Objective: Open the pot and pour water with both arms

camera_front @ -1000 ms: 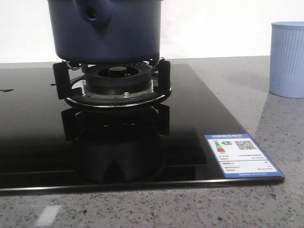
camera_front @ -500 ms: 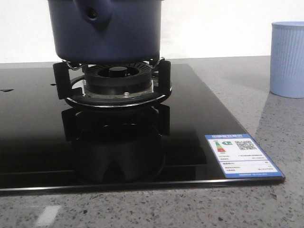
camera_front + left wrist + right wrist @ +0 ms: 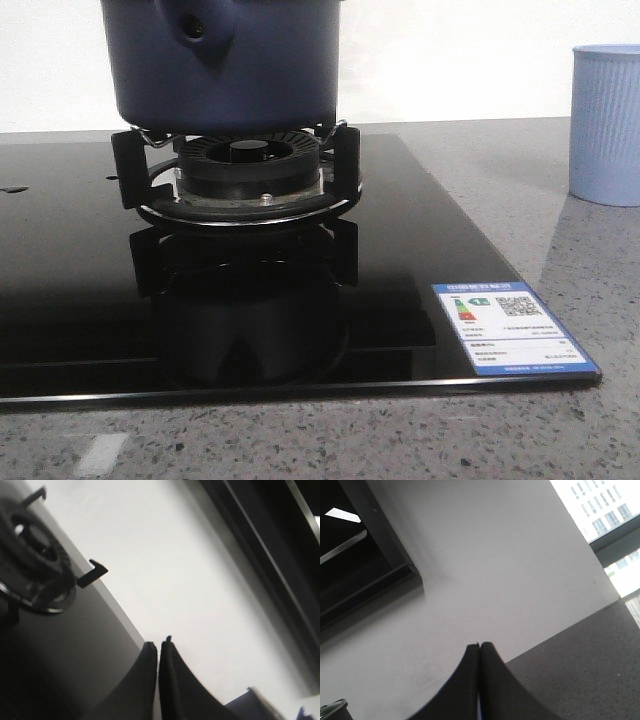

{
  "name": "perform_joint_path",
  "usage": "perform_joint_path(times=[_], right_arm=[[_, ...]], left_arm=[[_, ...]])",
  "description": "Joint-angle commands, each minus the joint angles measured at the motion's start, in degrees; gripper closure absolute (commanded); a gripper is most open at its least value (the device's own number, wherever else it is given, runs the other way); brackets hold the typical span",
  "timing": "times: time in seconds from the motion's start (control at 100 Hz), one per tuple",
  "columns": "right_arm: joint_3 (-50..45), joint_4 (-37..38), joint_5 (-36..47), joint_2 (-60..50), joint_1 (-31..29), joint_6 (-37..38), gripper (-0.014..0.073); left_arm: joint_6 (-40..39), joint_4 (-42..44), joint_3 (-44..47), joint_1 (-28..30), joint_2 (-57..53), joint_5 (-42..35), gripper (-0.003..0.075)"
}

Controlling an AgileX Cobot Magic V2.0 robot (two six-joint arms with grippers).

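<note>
The pot (image 3: 222, 65) sits on the burner (image 3: 243, 175) of the black hob (image 3: 400, 270), its top out of frame. Both grippers' jaws are pressed together, holding nothing: left gripper (image 3: 158, 647), right gripper (image 3: 479, 647). Opening probably calls for parting the jaws first, then approaching the lid squarely. Counted: one pot, one burner, one cup (image 3: 605, 125) on the tabletop (image 3: 590, 270).

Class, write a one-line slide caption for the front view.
Navy pot on the burner of a black hob; blue cup at right.

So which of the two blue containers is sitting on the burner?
The dark navy pot, raised on the burner grate. The pale ribbed cup stands apart on the grey countertop, to the right.
</note>
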State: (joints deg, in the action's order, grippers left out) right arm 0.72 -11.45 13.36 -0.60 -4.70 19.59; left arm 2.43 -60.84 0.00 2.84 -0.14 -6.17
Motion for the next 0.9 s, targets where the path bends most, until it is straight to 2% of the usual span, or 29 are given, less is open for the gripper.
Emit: perform_joint_path(times=[0.0, 0.08, 0.16, 0.31, 0.41, 0.49, 0.59, 0.65, 0.74, 0.89], right_arm=[[4.15, -1.08, -0.72, -0.96, -0.24, 0.09, 0.0659], [7.3, -1.08, -8.23, 0.16, 0.01, 0.09, 0.0659], [11.45, -0.98, -16.17, 2.14, 1.27, -0.02, 0.0659], [19.8, -0.74, -28.57, 7.98, 6.32, -1.05, 0.0662], [24.97, -1.72, -36.83, 13.28, 10.71, -1.05, 0.0662], [28.9, -3.61, -42.19, 16.94, 14.27, -1.05, 0.0662], [32.74, -6.98, -46.22, 20.86, 19.44, -1.05, 0.0662], [34.62, -8.94, -47.07, 22.75, 22.16, -1.15, 0.0667], [37.33, -11.73, -47.72, 24.65, 26.47, -3.42, 0.0667], [40.62, -15.0, -47.72, 26.67, 32.54, -8.37, 0.0667]], left_arm=[[-0.32, -5.24, 1.26, -0.06, -1.54, -0.41, 0.074], [0.13, -3.46, -0.92, -0.06, -1.54, 4.24, 0.074], [0.25, 2.15, -4.3, -0.18, -1.28, 11.85, 0.074], [0.68, 10.79, -12.05, -0.18, 2.79, 24.96, 0.0739], [6.8, 11.33, -16.87, -0.18, 8.65, 34.03, 0.0739], [13.53, 8.74, -20.41, -0.18, 13.97, 40.34, 0.0738], [24.84, 0.0, -24.61, -4.05, 19.32, 42.48, 0.0738], [30.83, -3.19, -27.95, -6.38, 22.6, 45.59, 0.0738], [34.83, -5.59, -33.37, -9.95, 28.82, 50.92, 0.0738], [45.8, -10.46, -42.56, -14.03, 38.29, 63.35, 0.0738]])
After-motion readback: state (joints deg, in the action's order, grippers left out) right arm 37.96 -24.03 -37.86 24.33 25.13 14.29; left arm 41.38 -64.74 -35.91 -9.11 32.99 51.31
